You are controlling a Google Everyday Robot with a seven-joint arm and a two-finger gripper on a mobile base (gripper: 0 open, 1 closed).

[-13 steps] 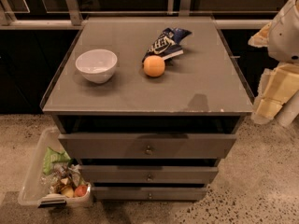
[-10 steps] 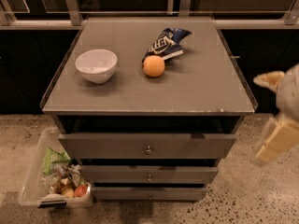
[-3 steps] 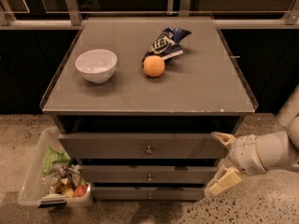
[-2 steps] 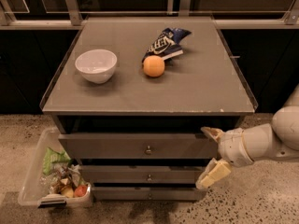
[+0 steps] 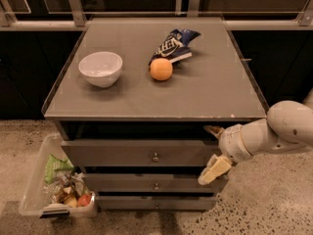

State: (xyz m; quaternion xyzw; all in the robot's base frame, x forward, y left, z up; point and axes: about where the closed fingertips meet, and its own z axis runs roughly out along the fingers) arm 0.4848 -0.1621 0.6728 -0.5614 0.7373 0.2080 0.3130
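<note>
Three drawers sit stacked in the front of a grey cabinet, each with a small round knob at its middle. The gripper (image 5: pixel 212 151) hangs in front of the right end of the top drawer (image 5: pixel 122 153), below the front right corner of the cabinet top (image 5: pixel 210 89). Its two pale fingers are spread apart: one points at the dark gap above the drawer front, the other slants down toward the second drawer (image 5: pixel 127 183). Nothing is held between them. Whether a fingertip touches the drawer front cannot be told. The top drawer's knob (image 5: pixel 155 157) is well to the left of the gripper.

On the cabinet top, a white bowl (image 5: pixel 100 68) stands near the left edge. An orange (image 5: pixel 161 69) lies about midway, touching or just beside a blue snack bag (image 5: pixel 174 44) that reaches toward the back edge. On the speckled floor, against the cabinet's left side, a clear plastic bin (image 5: pixel 32 190) holds packets and fruit.
</note>
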